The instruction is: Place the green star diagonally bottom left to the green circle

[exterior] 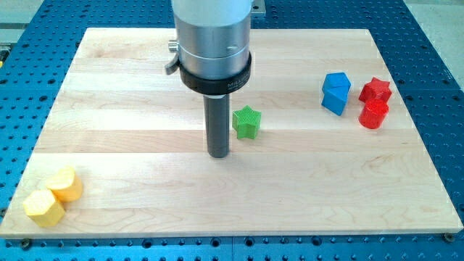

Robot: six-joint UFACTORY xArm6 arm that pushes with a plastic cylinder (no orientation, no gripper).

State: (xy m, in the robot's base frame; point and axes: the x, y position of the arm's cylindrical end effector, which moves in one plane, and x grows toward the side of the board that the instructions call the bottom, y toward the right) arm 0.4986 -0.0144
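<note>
The green star (246, 122) sits near the middle of the wooden board (145, 72). My tip (219, 154) rests on the board just to the view's left of the star and a little below it, with a small gap between them. No green circle shows in this view; the arm's wide silver body (212, 43) covers part of the board's top middle.
A blue block (336, 92) stands at the view's right, with two red blocks (375, 90) (373, 114) beside it. Two yellow blocks (65, 184) (43, 207) lie at the bottom left corner. A blue perforated table (435, 43) surrounds the board.
</note>
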